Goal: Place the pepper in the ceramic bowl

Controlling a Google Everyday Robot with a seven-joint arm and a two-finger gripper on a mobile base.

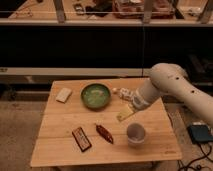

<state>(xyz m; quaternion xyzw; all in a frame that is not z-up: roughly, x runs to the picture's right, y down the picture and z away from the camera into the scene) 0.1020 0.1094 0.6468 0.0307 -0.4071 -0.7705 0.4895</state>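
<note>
Camera view shows the gripper (124, 114) spread and empty between the ceramic bowl (96, 96) and the white cup (135, 133); bring it down over the pepper (104, 133), lying on the worktop (55, 150) near the bowl, with jaws set across the slender body.
</note>
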